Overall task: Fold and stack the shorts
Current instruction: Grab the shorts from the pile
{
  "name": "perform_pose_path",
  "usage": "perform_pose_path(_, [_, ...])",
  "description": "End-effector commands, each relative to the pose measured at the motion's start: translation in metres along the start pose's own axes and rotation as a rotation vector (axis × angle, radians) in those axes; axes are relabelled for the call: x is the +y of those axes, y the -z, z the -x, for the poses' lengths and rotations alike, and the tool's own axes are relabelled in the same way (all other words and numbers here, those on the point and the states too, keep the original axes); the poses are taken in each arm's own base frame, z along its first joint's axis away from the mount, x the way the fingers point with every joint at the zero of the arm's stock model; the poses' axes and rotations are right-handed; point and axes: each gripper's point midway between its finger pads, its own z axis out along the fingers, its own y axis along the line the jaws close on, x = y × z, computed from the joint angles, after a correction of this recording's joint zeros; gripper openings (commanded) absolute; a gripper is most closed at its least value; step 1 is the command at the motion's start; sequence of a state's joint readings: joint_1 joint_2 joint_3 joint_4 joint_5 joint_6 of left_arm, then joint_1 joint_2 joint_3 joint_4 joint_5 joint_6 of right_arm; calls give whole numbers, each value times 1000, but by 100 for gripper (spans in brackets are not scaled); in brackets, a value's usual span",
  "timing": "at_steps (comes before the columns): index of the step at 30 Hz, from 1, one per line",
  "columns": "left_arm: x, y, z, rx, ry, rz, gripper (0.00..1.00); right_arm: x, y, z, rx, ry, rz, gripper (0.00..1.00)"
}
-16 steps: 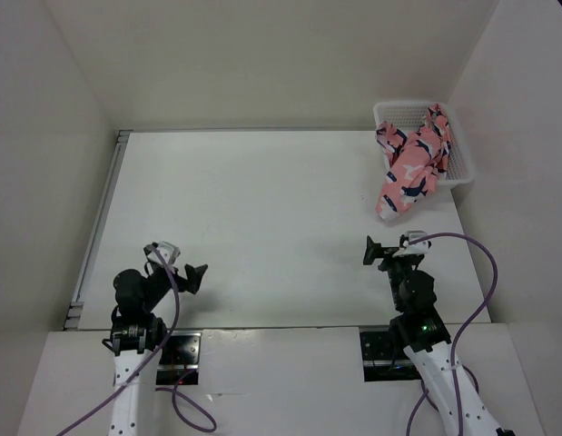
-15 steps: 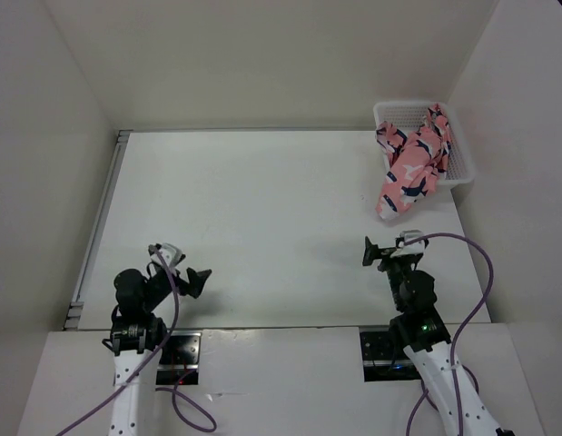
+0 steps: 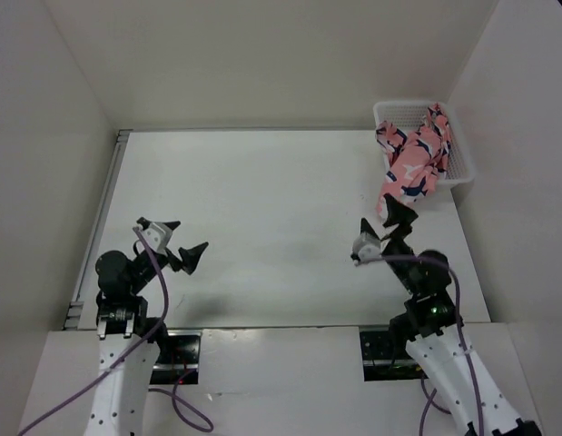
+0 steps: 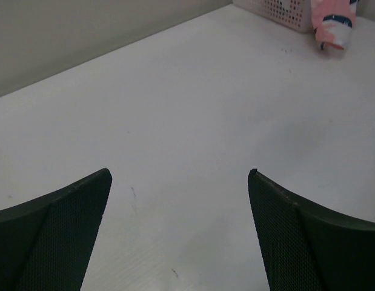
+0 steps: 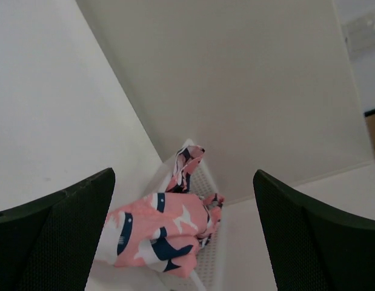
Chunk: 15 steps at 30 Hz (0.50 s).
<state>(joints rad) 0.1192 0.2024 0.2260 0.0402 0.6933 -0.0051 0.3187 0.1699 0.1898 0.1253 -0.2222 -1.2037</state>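
The white tabletop [image 3: 262,200] fills the middle of the overhead view, closed in by pale walls at the back and on both sides, with a grey metal rail [image 3: 99,227] running down its left edge. A broad stretch of that white surface lies between the two arms and runs to the back wall.

At the upper right corner of the table stands a white perforated plastic basket [image 3: 462,168], close against the right wall. The salmon-pink fabric shorts with navy-and-white whale shapes [image 3: 409,168] are heaped in it, one end spilling over the near rim onto the table.

The left gripper [image 3: 182,238] sits at the lower left, above the table, its black fingers spread wide with only white surface between them in the left wrist view. It holds nothing.

The right gripper [image 3: 382,221] is at the lower right, just below the hanging end of the shorts. Its fingers are likewise spread wide and grip nothing; in the right wrist view the shorts lie ahead, apart from both fingers.
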Motion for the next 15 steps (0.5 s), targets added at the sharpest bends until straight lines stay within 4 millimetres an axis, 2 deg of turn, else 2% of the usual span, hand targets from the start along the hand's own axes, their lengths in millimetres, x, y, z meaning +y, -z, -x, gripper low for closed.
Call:
perform_pose_path(1, [21,-14,58,-7,-13,38,100,-60,-32,-10,179,-394,-77,99])
perform_pose_path(2, [36,-28,42,92,63,63,100,-108,-40,-17,293,-525,-192,99])
perform_pose_path(3, [43,-36,43,134,91,70,100,-77,-51,-38,462,-748,-146,99])
perform_pose_path(4, [47,-41,32,222,150,79,100,-43,-66,-75,650,-805,-96,99])
perform_pose_path(5, [58,-61,34,301,201,62,100,-44,-70,-81,679,-849,-100,99])
perform_pose_path(6, [54,-69,28,365,248,26,100,-32,-69,-88,718,-891,-84,99])
perform_pose_path(7, [45,-69,12,473,323,-7,100,-17,-65,-98,788,-954,-65,99])
perform_pose_path(8, [46,-79,-3,542,365,-27,100,-16,-64,-103,820,-996,-82,99])
perform_pose_path(10, [47,-89,0,519,339,-34,100,0,-61,-116,899,-1138,-117,98])
perform_pose_path(11, [46,-87,1,502,327,-33,100,5,-58,-131,945,-1181,-155,96])
perform_pose_path(12, [41,-88,-2,504,324,-46,100,11,-57,-137,959,-1224,-186,94])
perform_pose_path(13, [41,-88,-1,495,319,-46,100,8,-61,-139,939,-1295,-253,94])
perform_pose_path(14, [39,-86,-6,505,325,-47,100,22,-60,-146,968,-1328,-252,94])
perform_pose_path(15, [39,-86,-6,505,325,-47,100,27,-58,-151,982,-1353,-271,97])
